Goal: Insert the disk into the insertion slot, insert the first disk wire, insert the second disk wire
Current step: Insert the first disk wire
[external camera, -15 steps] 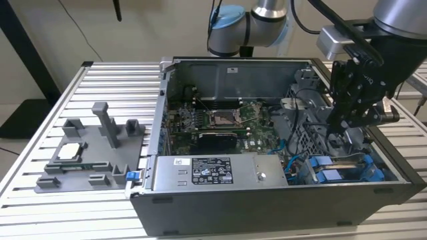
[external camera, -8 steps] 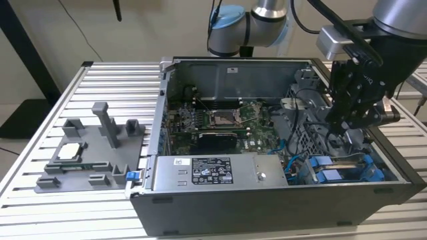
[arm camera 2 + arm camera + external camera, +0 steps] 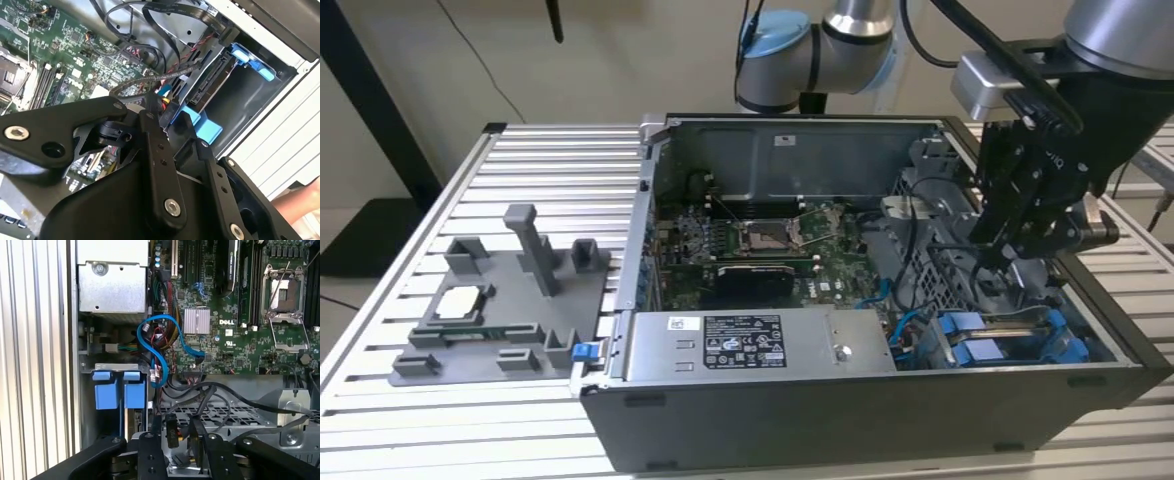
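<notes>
While fingers (image 3: 150,455) hang open over blk wire plug (image 3: 172,434) | disk (image 3: 210,87): blue carrier, sits in slot (image 3: 252,100)

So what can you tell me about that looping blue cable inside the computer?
The blue cable is a thin, flat, plastic-looking ribbon, bright blue. It lies slack in an open loop at the green motherboard's edge, next to the silver power-supply box. One end reaches a dark plug on the board; the other dips among black wires.
</notes>
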`<state>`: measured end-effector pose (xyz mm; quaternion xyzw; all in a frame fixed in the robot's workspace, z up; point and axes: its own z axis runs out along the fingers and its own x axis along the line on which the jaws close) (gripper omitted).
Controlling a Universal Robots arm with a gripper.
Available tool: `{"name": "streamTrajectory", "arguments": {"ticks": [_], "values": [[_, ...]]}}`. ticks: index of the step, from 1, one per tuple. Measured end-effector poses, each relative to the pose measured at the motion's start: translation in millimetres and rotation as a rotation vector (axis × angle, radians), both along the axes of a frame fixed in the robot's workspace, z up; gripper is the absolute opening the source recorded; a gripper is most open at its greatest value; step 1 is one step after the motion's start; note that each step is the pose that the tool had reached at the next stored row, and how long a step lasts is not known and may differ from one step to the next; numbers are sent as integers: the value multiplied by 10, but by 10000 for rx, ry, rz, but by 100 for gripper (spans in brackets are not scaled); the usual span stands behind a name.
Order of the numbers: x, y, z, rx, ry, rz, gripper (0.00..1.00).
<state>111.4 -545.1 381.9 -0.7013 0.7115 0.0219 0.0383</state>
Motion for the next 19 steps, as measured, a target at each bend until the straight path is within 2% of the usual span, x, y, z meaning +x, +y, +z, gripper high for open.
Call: {"name": "streamTrajectory", "arguments": {"ticks": [1, 7, 10, 14, 19], "values": [[0, 0, 0, 1, -2, 0, 0], [4, -1, -1, 8, -8, 0, 0], [4, -17, -3, 7, -8, 0, 0], [6, -82, -11, 9, -8, 0, 0], [13, -202, -21, 9, -8, 0, 0]]}}
